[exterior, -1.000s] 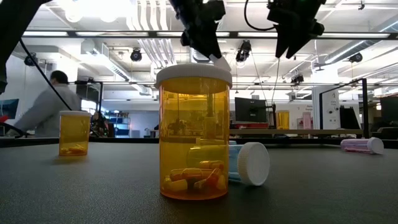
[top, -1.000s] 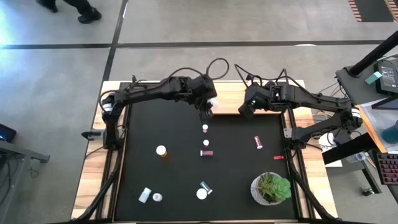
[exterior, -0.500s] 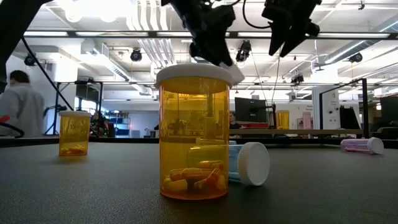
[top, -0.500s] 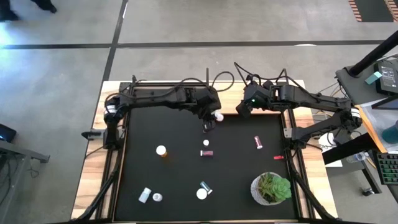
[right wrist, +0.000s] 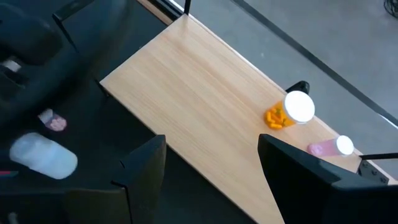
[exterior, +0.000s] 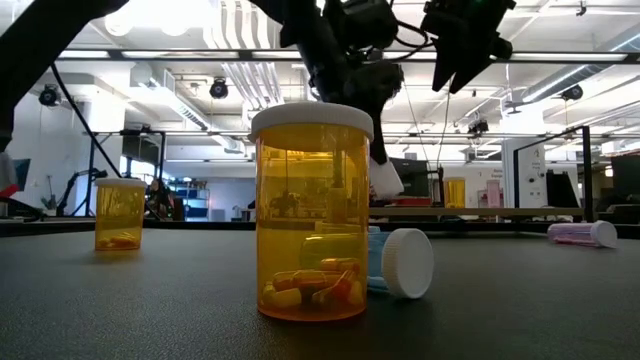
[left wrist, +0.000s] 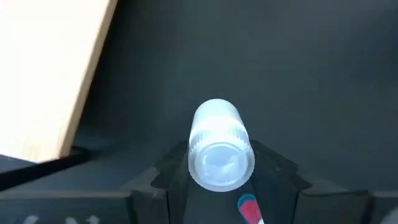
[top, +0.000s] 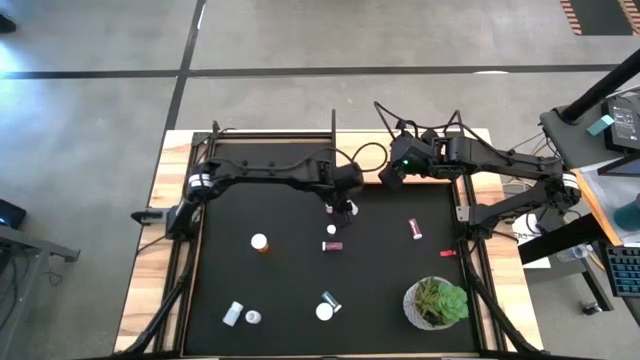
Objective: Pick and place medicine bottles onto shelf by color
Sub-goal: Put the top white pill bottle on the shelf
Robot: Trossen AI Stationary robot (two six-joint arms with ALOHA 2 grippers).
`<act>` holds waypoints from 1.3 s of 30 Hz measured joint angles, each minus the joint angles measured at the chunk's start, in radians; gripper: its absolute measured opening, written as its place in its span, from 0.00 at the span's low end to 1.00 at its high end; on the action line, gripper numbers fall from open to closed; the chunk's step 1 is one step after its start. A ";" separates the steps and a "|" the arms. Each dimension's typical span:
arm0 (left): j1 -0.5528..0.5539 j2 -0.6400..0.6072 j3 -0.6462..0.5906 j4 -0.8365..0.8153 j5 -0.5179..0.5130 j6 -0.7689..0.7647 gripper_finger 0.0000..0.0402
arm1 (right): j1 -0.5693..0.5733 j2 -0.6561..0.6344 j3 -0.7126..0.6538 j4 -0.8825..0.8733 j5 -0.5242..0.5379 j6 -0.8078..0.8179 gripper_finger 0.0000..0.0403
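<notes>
From above, the left claw [top: 343, 208] has swung off the shelf [top: 400, 150] over the mat, pinching a white bottle [top: 347, 207]. Left wrist: bottle [left wrist: 216, 146] between its fingers. Right wrist: right claw [right wrist: 208, 174] spread, shelf [right wrist: 205, 106] ahead.

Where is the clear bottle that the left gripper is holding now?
In the high view the clear bottle is in the left gripper, above the black mat near the shelf.

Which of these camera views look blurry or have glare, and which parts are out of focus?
Left wrist view: the held white bottle looks soft and hazy. Low view: the near orange bottle is sharp with ceiling lights glaring behind it, and the arms overhead are silhouettes. Right wrist view: the shelf is fairly crisp; the near fingers are blurred.
</notes>
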 joint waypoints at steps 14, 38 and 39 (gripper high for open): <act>-0.004 0.051 -0.010 -0.009 0.004 -0.050 0.31 | 0.000 0.000 0.000 -0.001 0.000 -0.057 0.61; -0.019 0.048 -0.069 -0.033 0.007 -0.048 0.33 | 0.000 0.000 0.000 0.000 0.000 -0.061 0.61; -0.019 0.048 -0.069 -0.032 0.006 -0.048 0.34 | 0.000 0.000 0.000 0.000 0.000 -0.062 0.61</act>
